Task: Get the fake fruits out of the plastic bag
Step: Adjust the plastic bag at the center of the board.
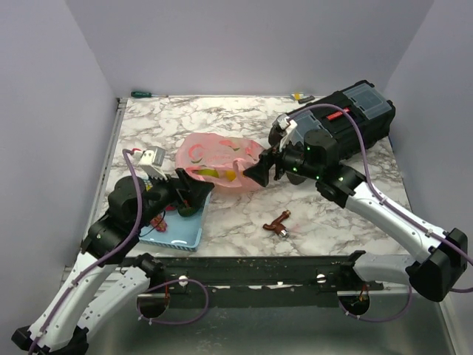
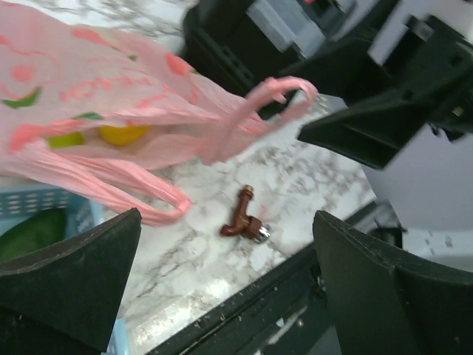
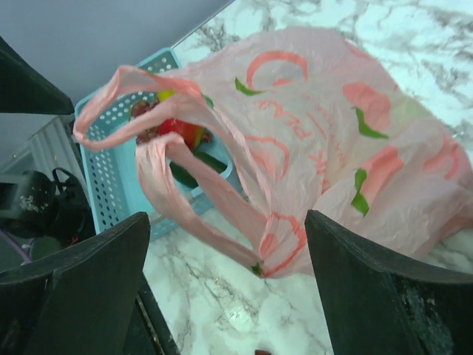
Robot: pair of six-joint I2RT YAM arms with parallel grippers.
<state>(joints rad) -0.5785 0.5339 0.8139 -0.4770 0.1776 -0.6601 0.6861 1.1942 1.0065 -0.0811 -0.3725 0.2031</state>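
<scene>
The blue basket [image 1: 177, 235], nearest, is half hidden under the left arm; the left tool [image 1: 191, 194] stands spread and bare above its far corner. Just beyond, the plastic bag [image 1: 214, 157] lies on the marble surface [image 1: 318, 222], the fake fruits [image 2: 122, 134] inside only yellow and green smudges through the film. The right tool [image 1: 255, 171], also spread, faces the bag's loop handles [image 3: 151, 177], pinching nothing.
</scene>
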